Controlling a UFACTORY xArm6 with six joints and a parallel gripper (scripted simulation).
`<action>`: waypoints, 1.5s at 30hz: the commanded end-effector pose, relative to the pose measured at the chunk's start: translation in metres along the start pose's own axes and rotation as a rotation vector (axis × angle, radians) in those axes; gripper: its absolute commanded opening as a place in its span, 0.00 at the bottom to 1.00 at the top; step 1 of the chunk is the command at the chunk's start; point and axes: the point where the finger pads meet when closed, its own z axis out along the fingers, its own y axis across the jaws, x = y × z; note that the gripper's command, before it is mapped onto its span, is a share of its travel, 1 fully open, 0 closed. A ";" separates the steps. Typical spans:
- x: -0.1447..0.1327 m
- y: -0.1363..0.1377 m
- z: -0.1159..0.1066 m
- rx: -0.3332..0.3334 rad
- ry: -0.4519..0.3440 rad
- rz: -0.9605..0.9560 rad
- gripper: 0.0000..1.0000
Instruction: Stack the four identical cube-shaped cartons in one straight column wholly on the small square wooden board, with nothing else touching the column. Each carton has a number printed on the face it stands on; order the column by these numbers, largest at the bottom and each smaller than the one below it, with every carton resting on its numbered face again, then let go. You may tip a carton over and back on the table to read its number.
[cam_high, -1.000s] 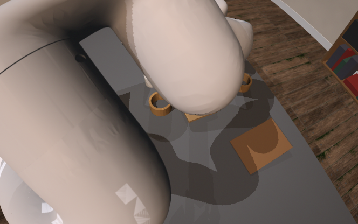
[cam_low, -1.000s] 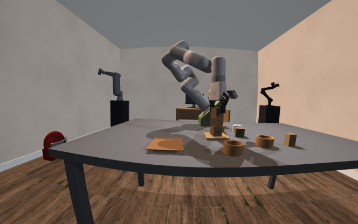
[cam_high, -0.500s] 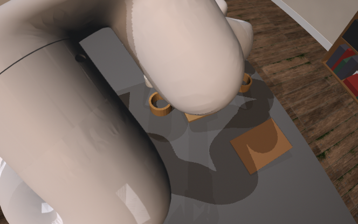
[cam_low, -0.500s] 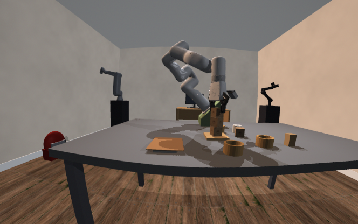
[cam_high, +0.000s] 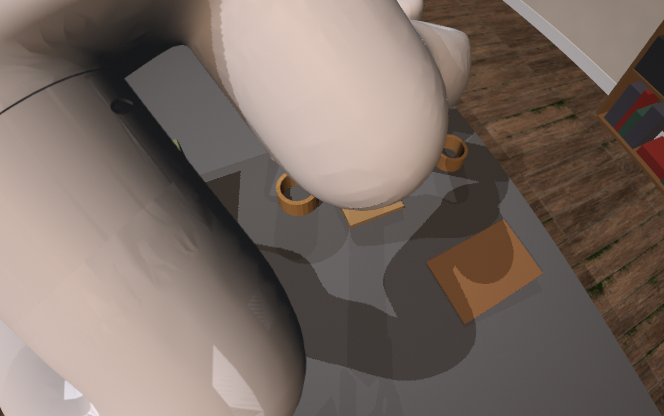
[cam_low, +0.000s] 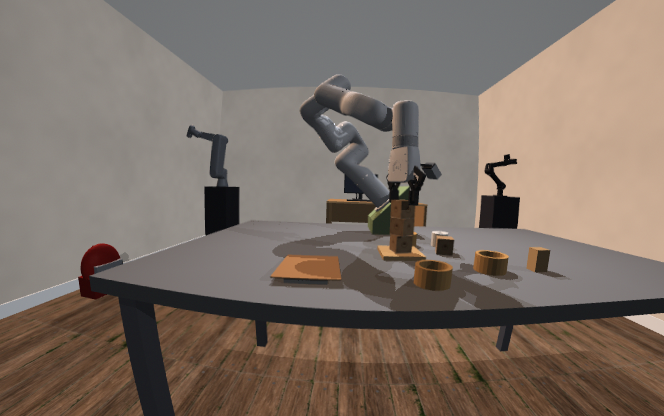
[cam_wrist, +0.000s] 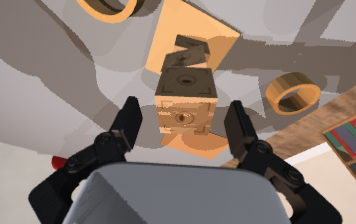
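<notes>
- Exterior view: my arm (cam_low: 367, 107) arches over the table, last link upright, gripper (cam_low: 404, 194) (cam_wrist: 183, 109) pointing down at the column's top.
- Wrist cam: my fingers are wide open, one each side of the top carton (cam_low: 399, 207) (cam_wrist: 186, 107), w/ gaps.
- Column stands on the sq. wooden board (cam_low: 387, 254) (cam_wrist: 165, 35) (cam_high: 372, 215).

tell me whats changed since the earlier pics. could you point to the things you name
The arm has lifted slightly in the exterior view, raising the gripper (cam_low: 404, 201) (cam_wrist: 183, 109) a little; in the top view its big links have shifted a little left. No taking hold or letting go shows between those pictures. The carton column (cam_low: 401, 226) (cam_wrist: 185, 115), the board (cam_high: 372, 216) (cam_low: 385, 252) (cam_wrist: 160, 50) and the loose carton (cam_low: 444, 245) look unchanged.
</notes>
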 end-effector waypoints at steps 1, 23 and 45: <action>0.000 0.001 -0.046 -0.007 0.001 0.002 1.00; 0.000 0.001 -0.050 -0.007 0.002 0.002 1.00; 0.000 0.001 -0.050 -0.007 0.002 0.002 1.00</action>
